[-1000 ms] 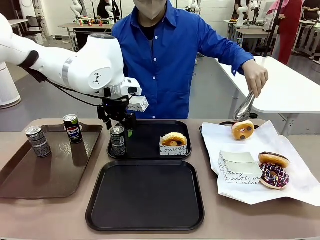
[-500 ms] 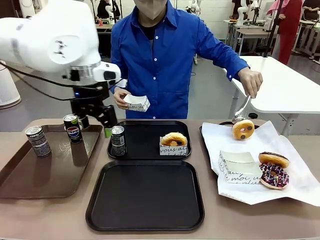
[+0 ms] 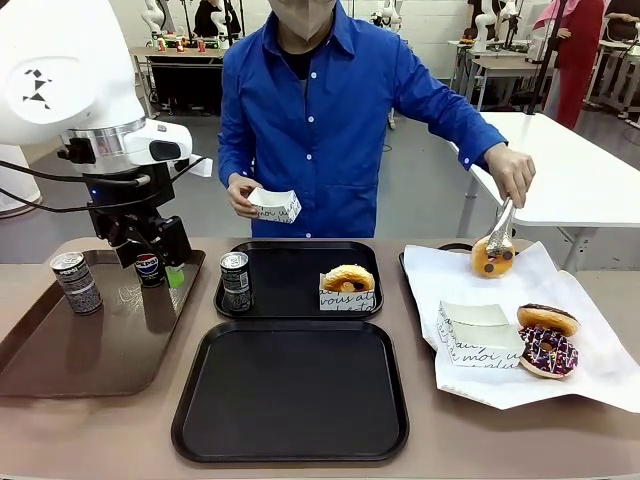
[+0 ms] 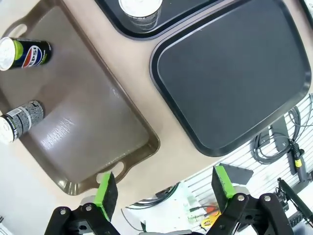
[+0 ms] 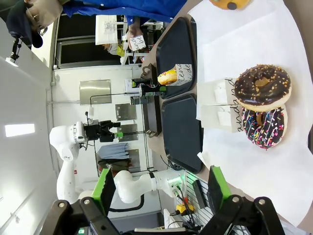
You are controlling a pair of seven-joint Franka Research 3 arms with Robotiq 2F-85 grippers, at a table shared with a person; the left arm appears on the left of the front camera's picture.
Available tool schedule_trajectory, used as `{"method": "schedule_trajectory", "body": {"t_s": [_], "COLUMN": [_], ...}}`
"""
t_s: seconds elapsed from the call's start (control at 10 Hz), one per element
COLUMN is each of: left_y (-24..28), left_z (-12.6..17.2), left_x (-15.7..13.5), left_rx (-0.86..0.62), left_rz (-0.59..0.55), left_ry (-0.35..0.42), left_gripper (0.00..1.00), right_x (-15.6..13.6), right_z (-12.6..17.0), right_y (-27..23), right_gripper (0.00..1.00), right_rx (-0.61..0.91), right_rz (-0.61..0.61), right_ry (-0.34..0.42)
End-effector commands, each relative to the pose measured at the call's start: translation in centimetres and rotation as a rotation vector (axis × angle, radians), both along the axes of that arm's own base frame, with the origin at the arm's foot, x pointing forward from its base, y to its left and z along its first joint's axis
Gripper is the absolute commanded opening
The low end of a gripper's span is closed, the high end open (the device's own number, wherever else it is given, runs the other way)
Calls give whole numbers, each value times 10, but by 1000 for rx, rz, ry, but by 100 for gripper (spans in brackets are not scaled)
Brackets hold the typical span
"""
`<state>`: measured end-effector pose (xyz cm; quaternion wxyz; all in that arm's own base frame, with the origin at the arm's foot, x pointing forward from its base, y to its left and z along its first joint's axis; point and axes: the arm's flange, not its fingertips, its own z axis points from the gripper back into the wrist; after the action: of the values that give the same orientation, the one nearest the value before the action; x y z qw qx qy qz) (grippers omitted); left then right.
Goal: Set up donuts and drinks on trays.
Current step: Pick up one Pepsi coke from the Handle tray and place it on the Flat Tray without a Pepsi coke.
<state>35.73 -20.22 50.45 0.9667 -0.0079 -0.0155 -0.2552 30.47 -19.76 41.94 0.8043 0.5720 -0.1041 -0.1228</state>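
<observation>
My left gripper [image 3: 160, 258] hangs open and empty over the glossy brown tray [image 3: 60, 345], just above a blue-labelled drink can [image 3: 148, 268]. A grey drink can [image 3: 75, 282] stands further left on that tray. From the left wrist, the open left gripper [image 4: 164, 188] looks down on both cans [image 4: 24, 53] [image 4: 19, 122]. The far black tray [image 3: 290, 262] holds a can [image 3: 235, 281] and a sleeved glazed donut [image 3: 348, 280]. The near black tray [image 3: 290, 390] is bare. My right gripper [image 5: 159, 188] is open off to the side of the chocolate donut [image 5: 262, 87] and the sprinkled donut [image 5: 264, 128].
The person holds a paper sleeve [image 3: 275, 205] in one hand and presses tongs [image 3: 497, 232] onto a glazed donut [image 3: 492, 257] on white paper [image 3: 600, 370] at the right. Folded sleeves [image 3: 478, 333] and two more donuts [image 3: 547, 320] [image 3: 547, 352] lie there.
My left arm has swung left, away from the can on the far black tray, to above the brown tray. The person's tongs came down onto the glazed donut.
</observation>
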Motion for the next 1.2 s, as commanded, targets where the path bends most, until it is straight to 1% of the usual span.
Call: {"method": "schedule_trajectory", "body": {"t_s": [0.0,0.5,0.6,0.7,0.8,0.9,1.0,1.1], "left_y": [-10,-8,-1,24,54,84,115,142], "left_z": [2,0,17,34,43,46,43,36], "left_x": [6,4,19,47,63,86,95,111], "left_rx": [7,2,-12,-69,-99,-159,-187,-187], "left_rz": [-10,-13,4,105,200,217,277,330], "left_ry": [-6,1,15,24,15,97,139,149], "left_gripper": [100,100,100,100,100,100,100,100], "right_x": [2,2,2,2,2,2,2,2], "right_z": [0,0,0,0,0,0,0,0], "right_y": [1,1,1,1,1,1,1,1], "right_gripper": [100,100,100,100,100,100,100,100], "right_rx": [10,10,10,10,10,10,10,10], "right_rz": [-2,-2,-2,-2,-2,-2,-2,-2], "right_ry": [-6,-6,-6,-6,-6,-6,-6,-6]}}
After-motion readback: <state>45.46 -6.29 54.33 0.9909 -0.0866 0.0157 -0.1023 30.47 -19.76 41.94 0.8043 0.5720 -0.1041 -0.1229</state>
